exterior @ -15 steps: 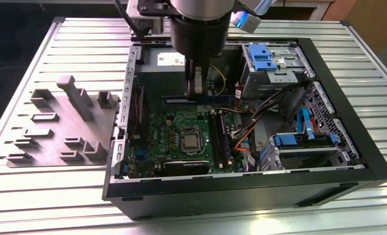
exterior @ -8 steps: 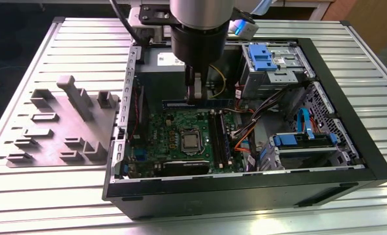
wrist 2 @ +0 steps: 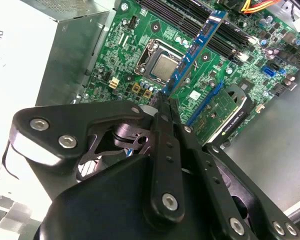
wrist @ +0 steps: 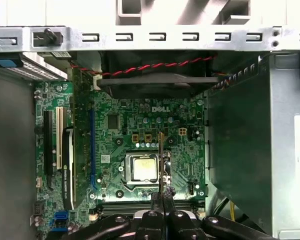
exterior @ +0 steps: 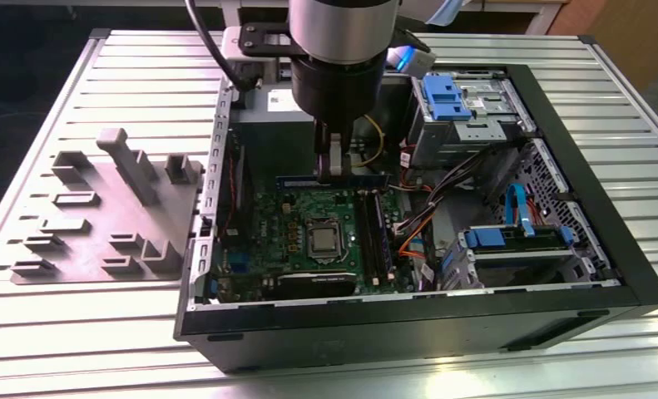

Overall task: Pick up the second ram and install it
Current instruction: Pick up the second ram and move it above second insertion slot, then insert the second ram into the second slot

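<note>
We can see the end of the second ram [wrist 2: 195, 50] pinched in the gripper [wrist 2: 163, 96]. In the exterior view the arm [exterior: 340, 37] hides part of the case [exterior: 418, 326] far edge.

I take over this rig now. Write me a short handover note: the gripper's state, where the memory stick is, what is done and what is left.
The gripper is shut on the second ram.
The stick hangs in the air above the motherboard, inside the open case.
Done: the pickup.
Left: the install. The stick is not yet in the black socket strips, which lie to the exterior view's right of the processor.
</note>
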`<action>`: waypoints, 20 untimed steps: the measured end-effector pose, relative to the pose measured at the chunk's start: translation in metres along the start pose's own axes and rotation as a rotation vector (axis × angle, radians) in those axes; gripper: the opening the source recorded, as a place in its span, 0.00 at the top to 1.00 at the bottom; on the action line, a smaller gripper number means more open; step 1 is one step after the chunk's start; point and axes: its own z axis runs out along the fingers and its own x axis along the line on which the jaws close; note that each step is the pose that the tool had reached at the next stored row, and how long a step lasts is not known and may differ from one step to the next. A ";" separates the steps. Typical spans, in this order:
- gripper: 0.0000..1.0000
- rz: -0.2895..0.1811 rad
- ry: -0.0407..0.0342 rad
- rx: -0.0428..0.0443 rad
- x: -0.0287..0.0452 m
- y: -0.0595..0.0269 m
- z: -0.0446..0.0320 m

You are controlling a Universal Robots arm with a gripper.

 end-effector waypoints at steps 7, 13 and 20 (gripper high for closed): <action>0.89 0.000 0.0000 0.0000 0.0001 0.0000 0.0023; 0.89 0.000 0.0000 0.0000 0.0001 0.0000 0.0026; 0.89 0.024 -0.0008 0.0007 0.0001 -0.0001 0.0033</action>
